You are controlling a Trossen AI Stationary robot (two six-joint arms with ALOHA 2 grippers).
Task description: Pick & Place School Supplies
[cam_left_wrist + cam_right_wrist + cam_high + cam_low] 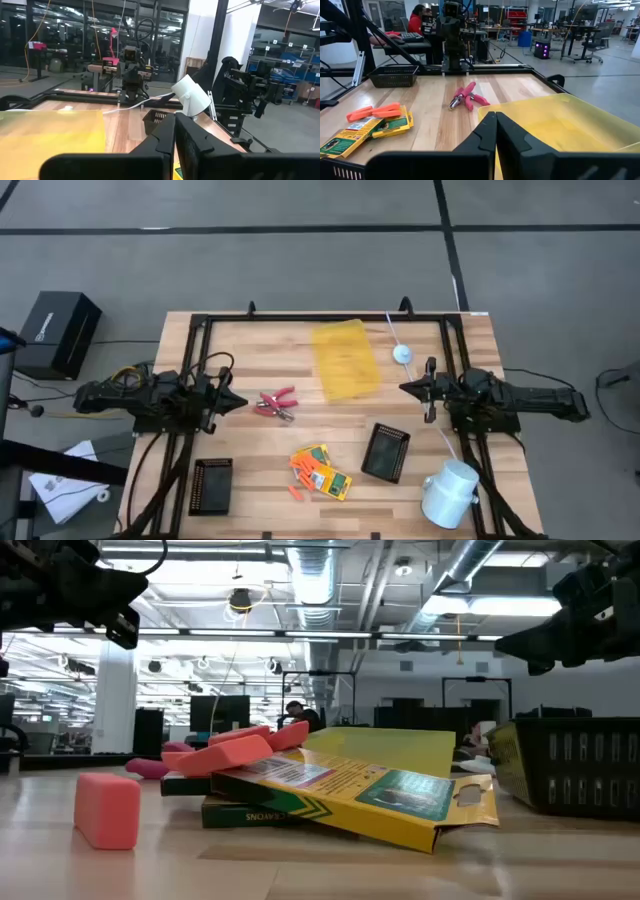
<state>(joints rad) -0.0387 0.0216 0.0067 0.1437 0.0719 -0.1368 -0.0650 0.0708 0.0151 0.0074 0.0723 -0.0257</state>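
Note:
Yellow-and-green card boxes [328,475] lie flat in a small pile near the table's front middle, with several orange sticks [303,468] on and beside them. The red-handled plier-like tool [276,404] lies on the wood at mid-table. My left gripper [240,404] hovers shut at the table's left, pointing level toward the tool. My right gripper [404,388] hovers shut at the right, pointing level toward the yellow tray. In the right wrist view the tool [465,97] and the boxes [367,127] lie ahead of the shut fingers [496,131].
A translucent yellow tray [346,360] lies at the back middle. One black ribbed tray [386,451] sits right of the boxes, another [211,485] at the front left. A white lamp's head hangs tilted over the front right, on a long thin neck from its round base at the back.

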